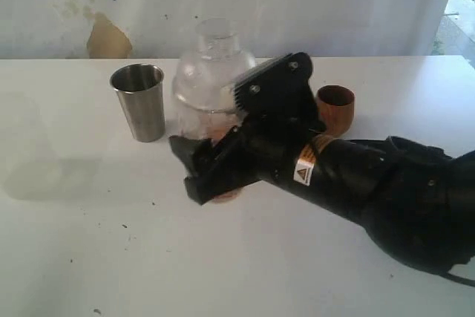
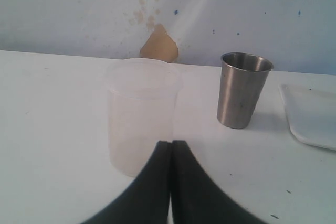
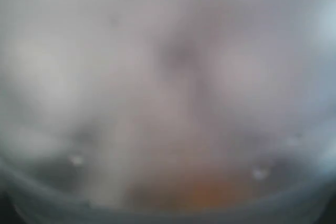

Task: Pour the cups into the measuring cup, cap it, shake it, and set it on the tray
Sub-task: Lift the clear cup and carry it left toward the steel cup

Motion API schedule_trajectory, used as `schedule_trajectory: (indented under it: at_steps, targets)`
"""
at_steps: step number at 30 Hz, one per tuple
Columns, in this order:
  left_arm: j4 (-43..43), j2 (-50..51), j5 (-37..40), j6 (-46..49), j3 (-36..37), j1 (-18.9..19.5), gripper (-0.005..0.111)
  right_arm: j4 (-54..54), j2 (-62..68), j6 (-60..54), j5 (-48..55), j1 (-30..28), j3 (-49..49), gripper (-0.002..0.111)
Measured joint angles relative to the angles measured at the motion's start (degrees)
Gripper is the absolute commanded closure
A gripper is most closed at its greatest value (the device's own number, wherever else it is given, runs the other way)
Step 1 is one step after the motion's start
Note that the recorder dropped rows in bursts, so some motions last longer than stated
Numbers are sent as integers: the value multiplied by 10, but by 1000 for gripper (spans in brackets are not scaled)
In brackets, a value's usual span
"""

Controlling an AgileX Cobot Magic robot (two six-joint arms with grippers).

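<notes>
The measuring cup [image 1: 210, 72] is held up above mid-table, clear, with a domed clear cap on top and an orange tint at its base. My right gripper [image 1: 219, 120], turned on its side, is closed around its lower body. The cup's blurred plastic wall [image 3: 168, 103] fills the right wrist view. The steel tumbler [image 1: 139, 102] stands upright just left of it, and the brown wooden cup [image 1: 335, 108] behind the right arm. My left gripper [image 2: 171, 144] is shut and empty, close in front of a frosted white cup [image 2: 142, 114]. The steel tumbler [image 2: 242, 90] and the white tray [image 2: 312, 114] appear beyond.
The black right arm [image 1: 371, 183] reaches across the right half of the white table [image 1: 111, 257]. A pale wall with a brown patch [image 1: 107, 38] runs along the table's far edge.
</notes>
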Motion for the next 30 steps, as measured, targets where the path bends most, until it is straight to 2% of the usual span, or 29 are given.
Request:
schedule_trajectory:
  at_steps: [3,5,6,9,13,17,20,24,27,30]
  targets:
    - [0,0,0,0,0,0,107,36,2,29,-4,-14,0,108]
    - [0,0,0,0,0,0,107,-55,2,90,-5,-18,-1,108]
    - [0,0,0,0,0,0,107,-63,2,82,1,-16,-6,108]
    - [0,0,0,0,0,0,107,22,9,37,16,-13,-17,108]
    - [0,0,0,0,0,0,107,-21,6,24,42,0,-20,108]
    - [0,0,0,0,0,0,107,90,11,-41,53,11,-32,108]
    - [0,0,0,0,0,0,107,54,3,-51,65,19,-34,108]
    - [0,0,0,0,0,0,107,128,4,-80,64,29,-40,108]
    - [0,0,0,0,0,0,107,83,2,-78,82,40,-43,108]
    - [0,0,0,0,0,0,107,150,10,-129,77,50,-50,108]
